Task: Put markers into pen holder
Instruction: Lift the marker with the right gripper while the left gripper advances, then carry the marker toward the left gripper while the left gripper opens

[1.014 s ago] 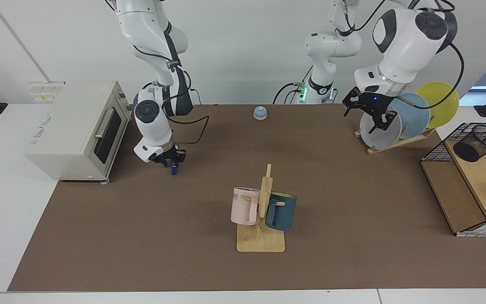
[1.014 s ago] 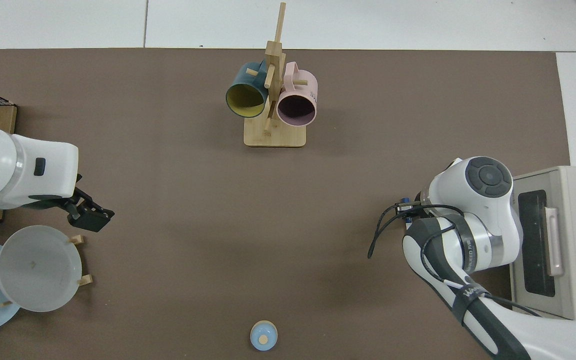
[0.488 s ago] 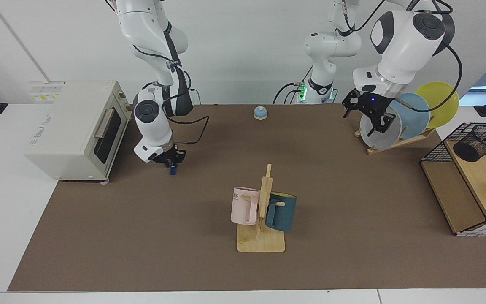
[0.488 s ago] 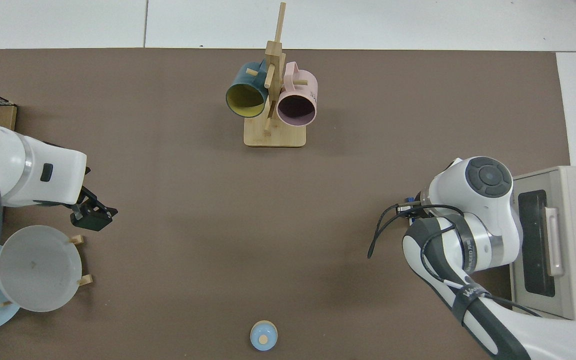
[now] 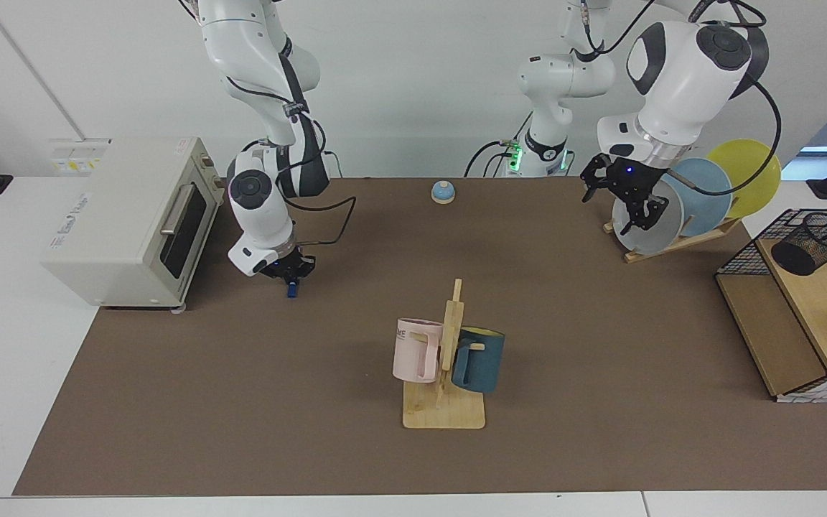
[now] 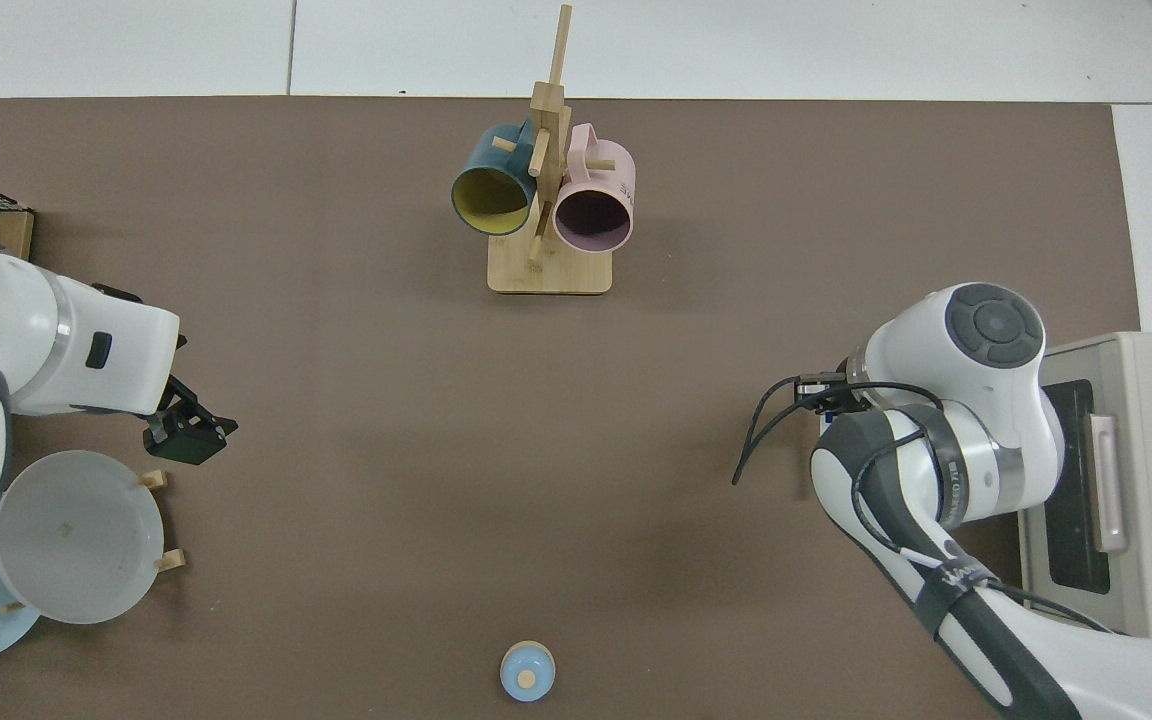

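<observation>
Gripping the marker (image 5: 290,289), right gripper (image 5: 288,276) hovers beside toaster oven (image 5: 130,219) — open mat (image 5: 241,402) ahead.

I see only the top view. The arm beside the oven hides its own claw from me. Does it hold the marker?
Observer: Yes. In the facing view the right claw is shut on the marker, blue end pointing down.
Operator: Where is the pen holder?
Observer: The pen holder sits upright on a wooden shelf inside the wire basket, at the far table end. The left claw waits near it, at the plates.
</observation>
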Tool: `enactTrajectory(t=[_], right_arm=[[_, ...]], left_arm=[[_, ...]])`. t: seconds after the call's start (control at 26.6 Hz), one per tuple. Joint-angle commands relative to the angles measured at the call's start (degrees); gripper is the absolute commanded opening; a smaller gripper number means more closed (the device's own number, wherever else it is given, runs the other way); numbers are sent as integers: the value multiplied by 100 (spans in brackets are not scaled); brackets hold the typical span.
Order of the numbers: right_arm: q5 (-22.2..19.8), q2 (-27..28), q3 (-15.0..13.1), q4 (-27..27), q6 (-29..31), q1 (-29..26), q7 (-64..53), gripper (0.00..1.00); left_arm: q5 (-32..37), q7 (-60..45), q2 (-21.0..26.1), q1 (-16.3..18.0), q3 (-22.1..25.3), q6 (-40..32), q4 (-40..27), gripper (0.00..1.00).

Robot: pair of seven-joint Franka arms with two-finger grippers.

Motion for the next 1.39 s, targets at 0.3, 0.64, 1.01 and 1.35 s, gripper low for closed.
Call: enactTrajectory(t=[0.3,0.64,1.01,1.35], right_arm=[[424,-9,23,1909,-2126,517,2146,0],[634,70,31,2551,-2532,1527,4053,0],[1346,624,31,3782,-2445,2012,5724,0],[2384,554,23,3791,-2084,2109,6911,0]], left_arm=[[-240,429,-223,-30,18,212,-365,100],[-469,798,-267,-56,-52,239,-436,100],[-1356,2933,-320,-82,-44,537,-550,100],[-2419,3690,-1268,-82,18,1021,-1929,100]])
